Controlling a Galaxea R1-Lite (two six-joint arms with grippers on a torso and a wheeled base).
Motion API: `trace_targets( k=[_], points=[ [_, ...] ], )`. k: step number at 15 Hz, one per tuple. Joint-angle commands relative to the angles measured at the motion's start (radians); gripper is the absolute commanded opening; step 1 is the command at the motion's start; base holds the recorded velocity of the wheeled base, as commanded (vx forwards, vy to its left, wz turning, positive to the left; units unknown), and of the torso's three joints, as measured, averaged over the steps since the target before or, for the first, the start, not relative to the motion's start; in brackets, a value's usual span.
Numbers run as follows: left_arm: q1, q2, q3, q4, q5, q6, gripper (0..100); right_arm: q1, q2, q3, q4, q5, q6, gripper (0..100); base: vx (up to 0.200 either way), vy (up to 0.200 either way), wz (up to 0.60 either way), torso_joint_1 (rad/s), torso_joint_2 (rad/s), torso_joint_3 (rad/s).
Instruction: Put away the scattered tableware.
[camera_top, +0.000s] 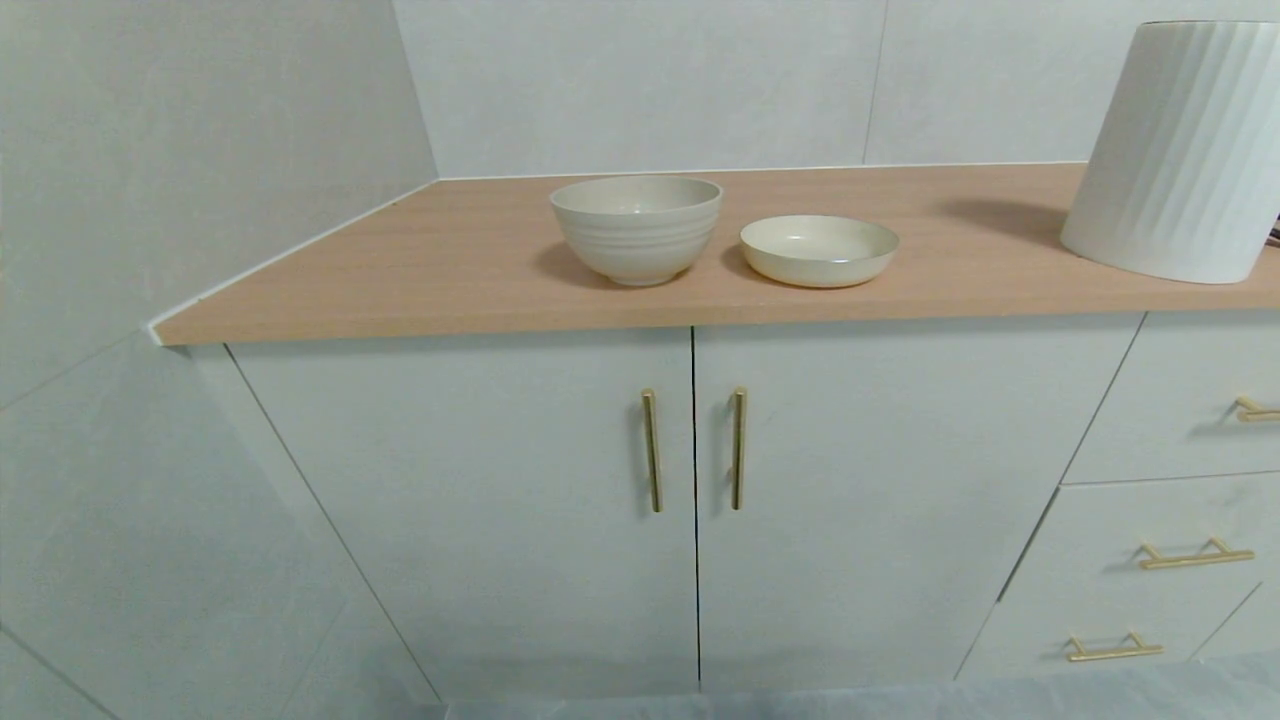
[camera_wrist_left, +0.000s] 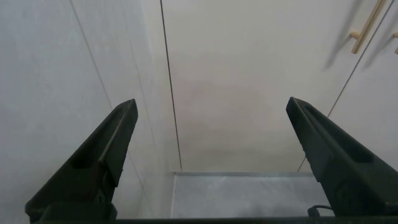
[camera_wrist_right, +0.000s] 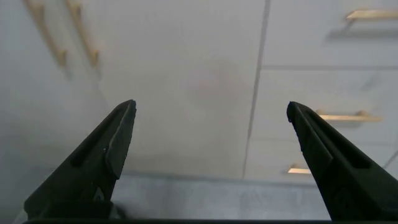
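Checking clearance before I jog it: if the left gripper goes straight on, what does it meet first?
The left gripper would likely meet the white cabinet door on its plain face; nothing shows between them, though depth is unclear.

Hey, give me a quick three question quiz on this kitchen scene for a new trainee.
1. True or false: the deep bowl stands to the left of the shallow dish on the counter.
2. The cupboard doors below are: A both shut, B both open, C one open.
3. Fill in: the left hand and the right hand are both ___.
Key: 1 true; 2 A; 3 open.
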Motion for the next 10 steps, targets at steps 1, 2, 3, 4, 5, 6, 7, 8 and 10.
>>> trace_targets(
  k=[1,2,3,4,5,6,7,8,10],
  points=[
    [0.0,0.0,0.0,0.0,0.001,0.0,100,0.013,0.114,-0.033,0.019,0.057,-0.002,100,0.0,0.0,0.0,0.0,0.0,0.0],
    [0.0,0.0,0.0,0.0,0.001,0.0,100,0.016,0.153,-0.042,0.018,0.092,-0.002,100,0.0,0.0,0.0,0.0,0.0,0.0],
    [0.0,0.0,0.0,0.0,0.001,0.0,100,0.017,0.19,-0.062,0.025,0.121,-0.002,100,0.0,0.0,0.0,0.0,0.0,0.0],
    [0.0,0.0,0.0,0.0,0.001,0.0,100,0.017,0.256,-0.075,0.019,0.166,-0.001,100,0.0,0.0,0.0,0.0,0.0,0.0],
    [0.0,0.0,0.0,0.0,0.001,0.0,100,0.019,0.289,-0.076,0.018,0.207,-0.001,100,0.0,0.0,0.0,0.0,0.0,0.0],
    [0.0,0.0,0.0,0.0,0.001,0.0,100,0.033,0.351,-0.088,-0.004,0.294,-0.001,100,0.0,0.0,0.0,0.0,0.0,0.0],
    [0.0,0.0,0.0,0.0,0.001,0.0,100,0.052,0.412,-0.084,-0.036,0.353,-0.004,100,0.0,0.0,0.0,0.0,0.0,0.0],
    [0.0,0.0,0.0,0.0,0.001,0.0,100,0.083,0.473,-0.082,-0.094,0.393,-0.002,100,0.0,0.0,0.0,0.0,0.0,0.0],
    [0.0,0.0,0.0,0.0,0.001,0.0,100,0.14,0.637,-0.093,-0.22,0.397,-0.004,100,0.0,0.0,0.0,0.0,0.0,0.0]
  ],
)
